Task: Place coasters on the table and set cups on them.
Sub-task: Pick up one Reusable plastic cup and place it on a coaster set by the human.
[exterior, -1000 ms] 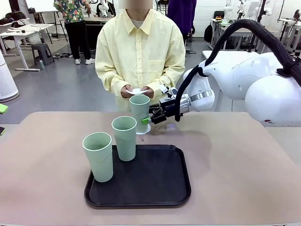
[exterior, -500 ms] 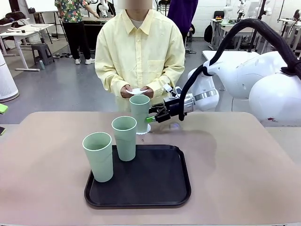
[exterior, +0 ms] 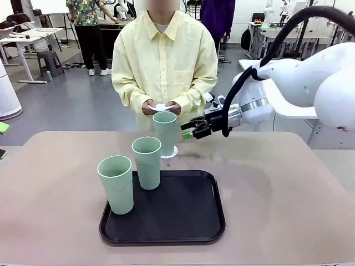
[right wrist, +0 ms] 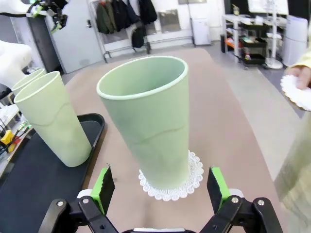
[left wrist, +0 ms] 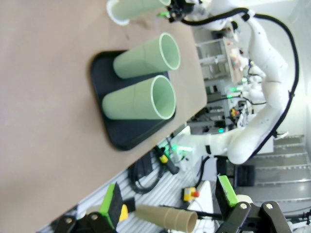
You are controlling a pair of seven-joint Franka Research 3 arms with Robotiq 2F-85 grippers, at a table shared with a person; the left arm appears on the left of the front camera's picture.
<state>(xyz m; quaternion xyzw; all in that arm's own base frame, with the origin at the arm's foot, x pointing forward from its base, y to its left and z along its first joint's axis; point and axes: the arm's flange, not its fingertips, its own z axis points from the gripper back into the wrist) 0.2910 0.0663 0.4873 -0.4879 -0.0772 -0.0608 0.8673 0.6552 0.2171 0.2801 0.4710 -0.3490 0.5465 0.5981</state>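
The right pincer (exterior: 188, 133) was wide open, holding nothing, just right of the far cup (exterior: 165, 133) on its coaster (exterior: 173, 152). One bump could tip that tall cup.

Right arm (exterior: 299, 83) stretches toward the middle, right end effector (exterior: 188, 133) level, jaws spread and empty; left end effector (left wrist: 170, 196) likewise gapes wide, holding nothing

Can't read any text here tbh. The cups (exterior: 165, 133), black tray (exterior: 188, 221) and counter (exterior: 277, 188) look plain, and any print on the background gear is too small and blurry to read.
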